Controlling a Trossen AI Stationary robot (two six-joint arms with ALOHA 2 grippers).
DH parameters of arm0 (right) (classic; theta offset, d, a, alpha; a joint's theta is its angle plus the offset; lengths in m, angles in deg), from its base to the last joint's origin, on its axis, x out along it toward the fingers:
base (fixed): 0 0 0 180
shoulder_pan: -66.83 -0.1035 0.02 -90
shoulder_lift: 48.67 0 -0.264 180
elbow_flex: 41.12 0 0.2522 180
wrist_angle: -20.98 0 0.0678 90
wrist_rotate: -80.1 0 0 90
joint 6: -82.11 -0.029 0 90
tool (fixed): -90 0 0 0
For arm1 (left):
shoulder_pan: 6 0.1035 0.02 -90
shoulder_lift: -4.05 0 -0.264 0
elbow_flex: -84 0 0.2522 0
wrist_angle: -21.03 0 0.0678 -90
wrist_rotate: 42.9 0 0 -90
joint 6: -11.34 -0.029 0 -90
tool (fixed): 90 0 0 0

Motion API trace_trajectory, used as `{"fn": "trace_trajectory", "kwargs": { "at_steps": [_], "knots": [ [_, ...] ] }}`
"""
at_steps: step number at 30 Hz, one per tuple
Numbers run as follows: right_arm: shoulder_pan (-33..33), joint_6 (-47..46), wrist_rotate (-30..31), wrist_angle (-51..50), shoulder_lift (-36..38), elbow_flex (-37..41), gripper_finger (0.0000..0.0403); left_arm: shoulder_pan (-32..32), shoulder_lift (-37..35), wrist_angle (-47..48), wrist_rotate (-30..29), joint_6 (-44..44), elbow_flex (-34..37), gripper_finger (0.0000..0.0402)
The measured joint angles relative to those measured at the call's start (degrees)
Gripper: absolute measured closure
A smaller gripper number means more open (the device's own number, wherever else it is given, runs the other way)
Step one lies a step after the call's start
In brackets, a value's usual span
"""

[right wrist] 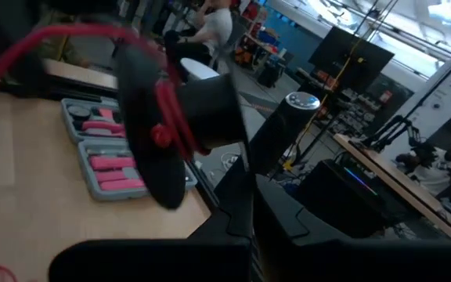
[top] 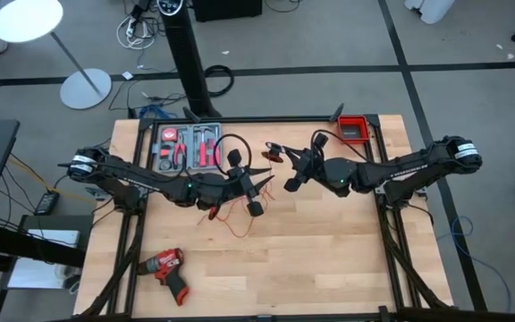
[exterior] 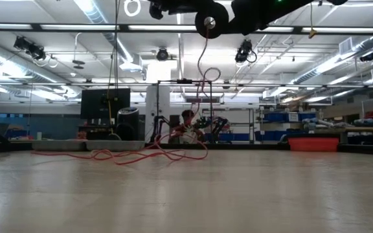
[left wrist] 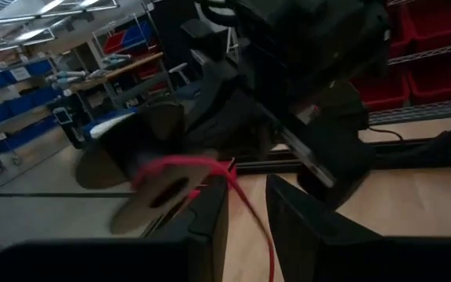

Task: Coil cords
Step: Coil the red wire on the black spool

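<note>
A thin red wire (top: 229, 216) lies in a loose tangle on the table's middle (exterior: 141, 154) and rises to a black spool (right wrist: 202, 110), which has a few turns (right wrist: 167, 110) wound on it. The spool (top: 273, 154) hangs well above the table at the tips of my right gripper (right wrist: 249, 215), which is shut. My left gripper (left wrist: 247, 207) is level beside it and open, and the red wire (left wrist: 250, 215) runs through the gap between its fingers. My left gripper's own black cable (top: 231, 145) arches in a loop above the table by the tool case. My left gripper has the red wire (left wrist: 241, 196) running between its open fingers; I cannot tell whether a finger touches it. My right gripper comes level at the spool's hub end (right wrist: 225, 133), but its own fingers hide the place of contact. The spool is lifted clear, and the wire hangs slack from it (exterior: 203, 52).
A grey case of red-handled tools (top: 186, 148) stands at the far left of the table. A red drill (top: 166, 268) lies near the front left, and a red bin (top: 354, 128) sits at the far right corner. A person (right wrist: 214, 23) sits beyond the table.
</note>
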Motion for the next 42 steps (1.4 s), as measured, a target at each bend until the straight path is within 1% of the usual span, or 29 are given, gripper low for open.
{"fn": "trace_trajectory", "kwargs": {
  "at_steps": [5,10,15,17,20,25,31,42],
  "knots": [
    [0.4,-0.1,-1.7,1.2,0.0,0.0,0.0403,0.0,2.6,-0.4,0.2,0.5,0.0,0.0310],
    [0.4,-0.1,-1.8,1.6,0.0,0.0,0.0403,0.8,5.2,-1.4,-0.1,0.1,-0.5,0.0310],
    [0.3,-0.1,-1.9,-0.2,0.0,0.0,0.0403,1.1,5.2,-3.4,-0.4,-0.5,-1.7,0.0310],
    [0.5,-0.2,-1.7,-1.3,0.0,0.0,0.0403,1.0,5.2,-2.3,-0.3,-0.8,-2.8,0.0310],
    [0.6,-0.2,-1.5,-1.5,0.0,0.0,0.0403,0.6,5.1,2.2,0.2,-0.7,-4.6,0.0310],
    [0.6,0.0,-1.5,-1.6,0.0,0.0,0.0403,0.6,5.1,8.5,0.2,1.3,-5.0,0.0310],
    [0.6,0.0,-1.6,-1.9,0.0,0.0,0.0403,0.6,5.1,11.8,0.2,2.5,-5.0,0.0310],
    [0.6,0.0,-1.8,-2.2,0.0,0.0,0.0403,0.6,5.1,14.1,0.2,3.3,-5.0,0.0310]
  ]
}}
